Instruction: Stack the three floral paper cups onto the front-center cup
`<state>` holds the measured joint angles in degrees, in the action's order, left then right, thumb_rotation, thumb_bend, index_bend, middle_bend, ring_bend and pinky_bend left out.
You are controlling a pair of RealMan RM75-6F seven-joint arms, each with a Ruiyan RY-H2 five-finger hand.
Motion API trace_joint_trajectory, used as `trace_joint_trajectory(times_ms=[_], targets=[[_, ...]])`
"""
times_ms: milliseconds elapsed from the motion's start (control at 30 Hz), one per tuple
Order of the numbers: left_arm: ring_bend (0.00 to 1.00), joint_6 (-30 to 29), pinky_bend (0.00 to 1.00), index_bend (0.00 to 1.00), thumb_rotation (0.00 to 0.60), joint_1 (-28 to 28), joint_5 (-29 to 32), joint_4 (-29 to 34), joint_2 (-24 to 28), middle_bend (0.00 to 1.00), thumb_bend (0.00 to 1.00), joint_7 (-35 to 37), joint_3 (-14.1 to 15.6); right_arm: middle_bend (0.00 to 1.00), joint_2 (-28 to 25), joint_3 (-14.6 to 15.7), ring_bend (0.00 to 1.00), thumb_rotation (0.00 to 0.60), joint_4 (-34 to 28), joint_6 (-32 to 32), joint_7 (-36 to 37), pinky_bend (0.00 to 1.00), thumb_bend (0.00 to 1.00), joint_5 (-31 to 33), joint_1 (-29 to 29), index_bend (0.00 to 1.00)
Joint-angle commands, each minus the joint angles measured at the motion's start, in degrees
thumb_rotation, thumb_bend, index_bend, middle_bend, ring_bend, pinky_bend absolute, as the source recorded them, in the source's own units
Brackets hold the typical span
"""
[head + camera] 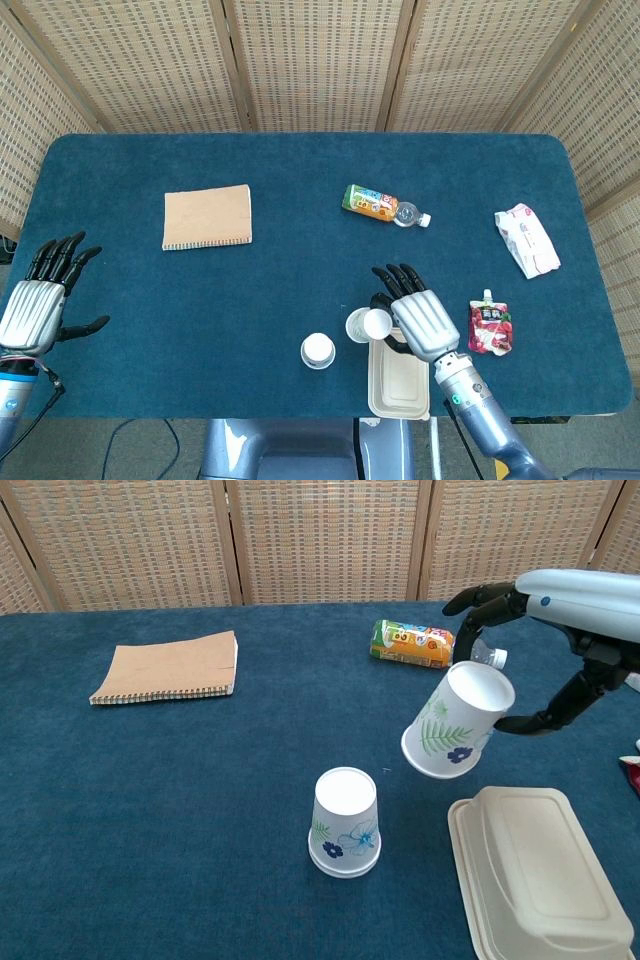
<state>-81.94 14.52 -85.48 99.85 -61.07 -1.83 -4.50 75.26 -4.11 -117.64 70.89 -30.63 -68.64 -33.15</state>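
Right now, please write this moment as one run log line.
right hand: holds tilted floral cup in air | front-center cup: upside down on table, one cup stacked on it | left hand: open, idle

Illumination is bright, even and diffuse from overhead — shadows are faint, limited to a soft dark patch on the cloth directly under the upturned paper cup and beside the food container. Both views are sharp with no motion blur. No glare on the matte blue table — its far edge bows slightly in the head view.
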Motion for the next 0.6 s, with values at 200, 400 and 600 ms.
trace_joint_trajectory(times_ms=[200,400,600], targets=[[0.00,0.1,0.00,0.14,0.600,-0.2,0.2,-0.2,0.3,0.00,0.11,0.6,-0.3,0.16,3.6,0.8,0.00,0.600,-2.3,0.9,-3.3,0.00,0.40,-1.7,0.7,0.53],[0.00,0.5,0.00,0.14,0.600,-0.1,0.6,-0.4,0.3,0.00,0.10,0.8,-0.5,0.16,6.6,0.2,0.00,0.600,-2.0,0.5,-4.6,0.00,0.40,-1.5,0.2,0.53],[0.00,1.0,0.00,0.14,0.600,-0.1,1.3,-0.6,0.3,0.00,0.10,1.1,-0.8,0.16,8.9,-1.1,0.00,0.600,-2.0,-0.5,-5.8,0.00,0.40,-0.8,-1.0,0.53]])
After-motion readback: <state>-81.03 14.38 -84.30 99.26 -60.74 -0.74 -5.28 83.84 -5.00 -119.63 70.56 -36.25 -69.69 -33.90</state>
